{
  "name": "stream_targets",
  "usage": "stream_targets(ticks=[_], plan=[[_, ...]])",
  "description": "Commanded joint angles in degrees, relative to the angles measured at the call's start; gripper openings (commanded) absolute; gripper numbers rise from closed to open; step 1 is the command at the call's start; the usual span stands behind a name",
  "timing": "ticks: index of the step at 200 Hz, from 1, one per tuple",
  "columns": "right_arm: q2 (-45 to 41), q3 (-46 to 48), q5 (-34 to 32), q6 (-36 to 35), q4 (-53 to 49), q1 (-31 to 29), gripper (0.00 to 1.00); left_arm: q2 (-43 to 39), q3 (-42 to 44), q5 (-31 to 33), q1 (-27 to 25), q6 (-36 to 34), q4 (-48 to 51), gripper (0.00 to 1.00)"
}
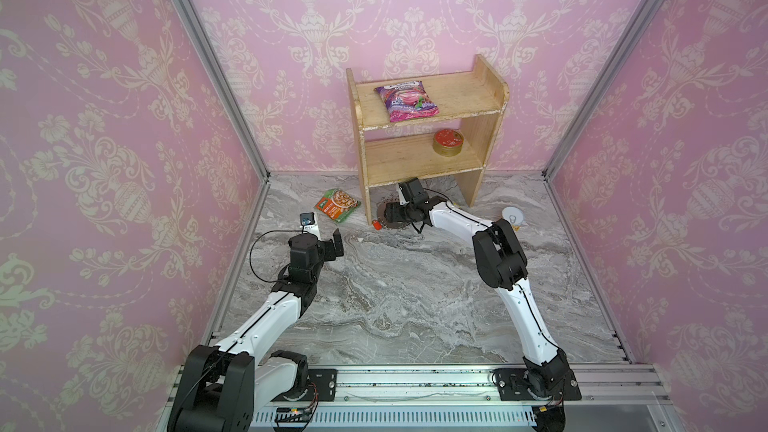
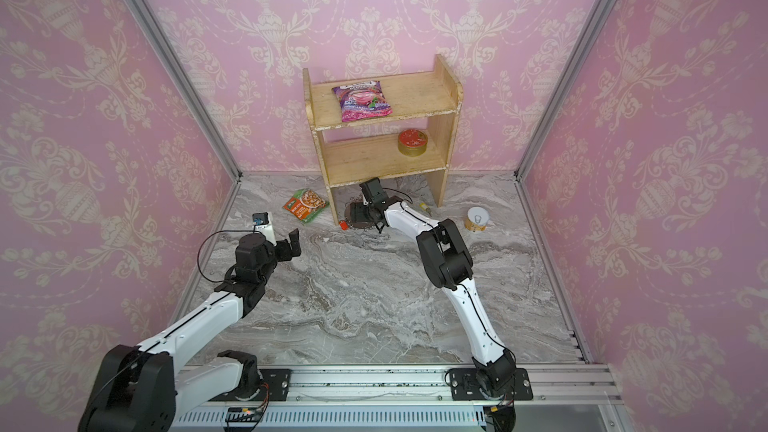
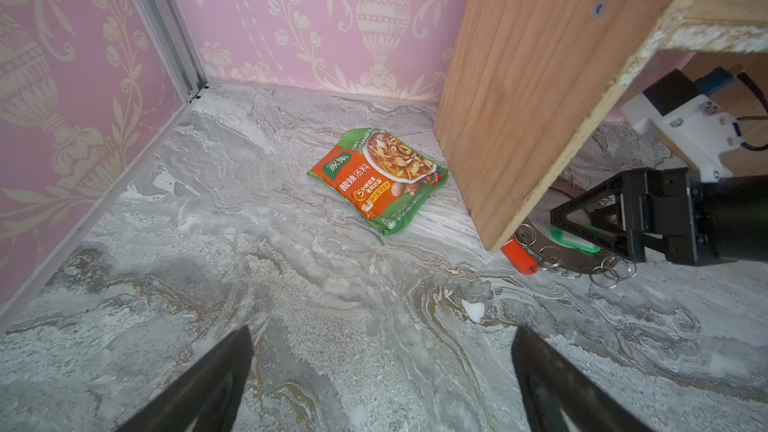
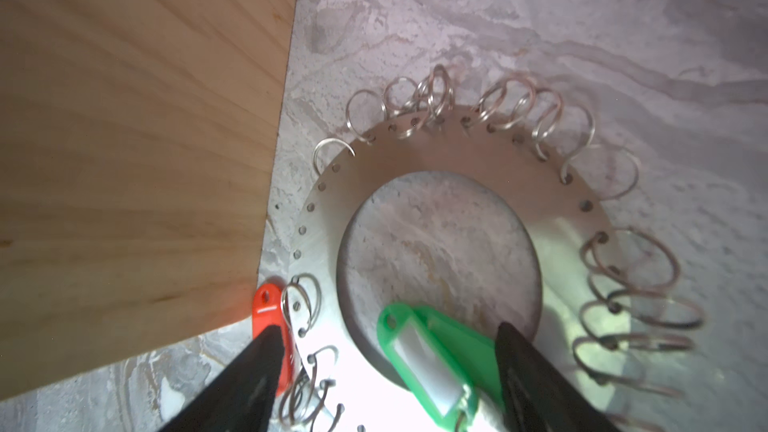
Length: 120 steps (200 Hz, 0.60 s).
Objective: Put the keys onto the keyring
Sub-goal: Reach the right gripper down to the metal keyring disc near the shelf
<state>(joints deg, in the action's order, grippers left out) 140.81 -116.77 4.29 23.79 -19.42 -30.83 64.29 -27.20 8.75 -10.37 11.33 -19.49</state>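
The keyring is a flat grey metal ring with wire loops on its rim. It lies on the marble table against the shelf's left leg, seen in both top views. My right gripper hovers low over it, open. A green-tagged key lies loose on the ring between the fingers. A red-orange tag lies beside the ring's rim at the shelf leg. A small yellowish thing lies under the shelf. My left gripper is open and empty, to the left above bare table.
A wooden shelf stands at the back with a purple snack bag on top and a gold tin with a red lid below. A green and orange soup packet lies left of it, a can to the right.
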Motion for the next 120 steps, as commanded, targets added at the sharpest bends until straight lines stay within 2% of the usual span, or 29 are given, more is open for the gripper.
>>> stream_targets(ticks=[1, 52, 120], plan=[[2.82, -4.22, -0.01, 0.70, -10.47, 0.09, 0.82, -1.54, 0.66, -1.16, -0.35, 0.88, 1.20, 0.99], [1.22, 0.58, 0.91, 0.78, -17.27, -0.29, 0.82, -1.98, 0.61, -1.38, -0.35, 1.19, 1.56, 0.99], [-8.32, 19.59, 2.84, 0.01, -16.17, -3.02, 0.82, -2.42, -0.28, -2.76, -0.44, 2.68, 3.05, 0.99]])
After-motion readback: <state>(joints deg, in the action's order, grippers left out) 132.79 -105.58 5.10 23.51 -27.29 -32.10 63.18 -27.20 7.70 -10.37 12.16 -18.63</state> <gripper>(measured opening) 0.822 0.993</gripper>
